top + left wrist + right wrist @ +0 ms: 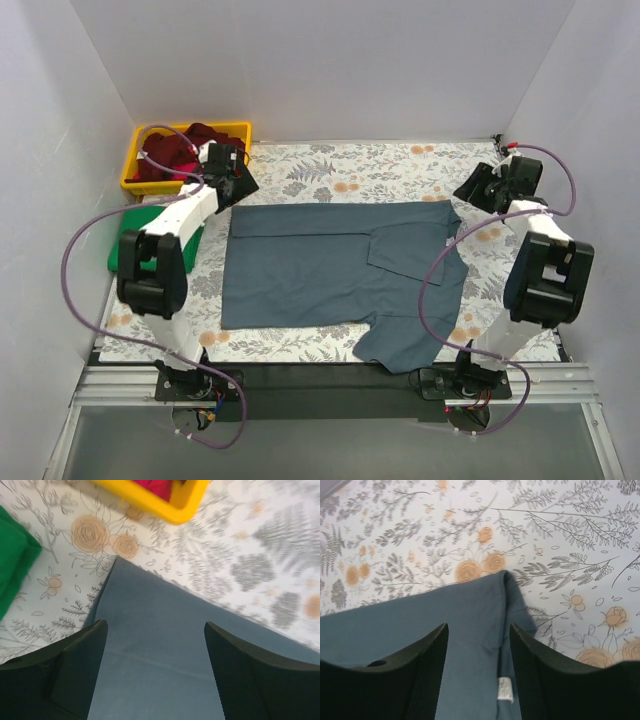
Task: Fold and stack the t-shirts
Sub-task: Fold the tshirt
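Observation:
A large slate-blue t-shirt (330, 265) lies spread on the floral cloth, its far edge folded over, one sleeve hanging near the front edge. My left gripper (240, 185) is open and empty above the shirt's far left corner (150, 630). My right gripper (478, 192) is open and empty above the far right corner (475, 615), where a small white label (505, 688) shows. A green shirt (122, 255) lies folded at the left (12, 560). Dark red shirts (178, 150) sit in the yellow bin.
The yellow bin (135, 165) stands at the back left corner, its rim in the left wrist view (165, 510). White walls close in the back and sides. The floral table cloth (370, 170) covers the table.

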Available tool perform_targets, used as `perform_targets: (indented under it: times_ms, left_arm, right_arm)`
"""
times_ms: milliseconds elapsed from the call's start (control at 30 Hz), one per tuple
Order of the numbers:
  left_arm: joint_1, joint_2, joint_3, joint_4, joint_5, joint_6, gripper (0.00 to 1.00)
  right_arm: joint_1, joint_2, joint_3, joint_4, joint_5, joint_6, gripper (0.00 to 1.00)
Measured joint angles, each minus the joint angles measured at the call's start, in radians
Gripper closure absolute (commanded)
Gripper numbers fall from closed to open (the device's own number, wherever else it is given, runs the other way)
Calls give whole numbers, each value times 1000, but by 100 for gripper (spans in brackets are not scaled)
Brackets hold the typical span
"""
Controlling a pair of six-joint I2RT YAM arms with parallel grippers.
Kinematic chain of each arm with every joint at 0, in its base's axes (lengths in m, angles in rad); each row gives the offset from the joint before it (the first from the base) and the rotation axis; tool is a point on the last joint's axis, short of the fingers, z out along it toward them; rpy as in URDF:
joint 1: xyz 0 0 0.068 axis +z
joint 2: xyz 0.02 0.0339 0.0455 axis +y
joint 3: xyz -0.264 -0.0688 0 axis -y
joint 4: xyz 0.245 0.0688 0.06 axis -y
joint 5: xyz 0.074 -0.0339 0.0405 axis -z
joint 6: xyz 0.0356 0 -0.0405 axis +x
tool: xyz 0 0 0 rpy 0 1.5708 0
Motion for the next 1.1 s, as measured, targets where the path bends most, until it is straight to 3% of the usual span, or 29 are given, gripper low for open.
perform_targets:
  times_ms: [33, 267, 467, 700, 833, 1100]
  left_arm:
    - [1, -58, -11, -6, 1, -1, 22]
    - [-2, -511, -237, -40, 8, -46, 21]
    - [-18, -723, -509, -181, 15, -122, 25]
    - [-36, -829, -726, -326, 18, -243, 34]
    - [-61, -795, -742, -374, 14, -319, 42]
    - [-94, -744, -748, -448, 14, -473, 44]
  right_arm:
    - [16, -53, -15, -12, 22, -2, 34]
    - [167, -365, -201, -147, 174, -13, 32]
    - [182, -536, -377, -294, 236, -17, 29]
    - [213, -669, -456, -366, 241, -9, 27]
    - [222, -666, -457, -373, 237, -9, 28]
    - [228, -663, -457, -374, 230, -14, 33]
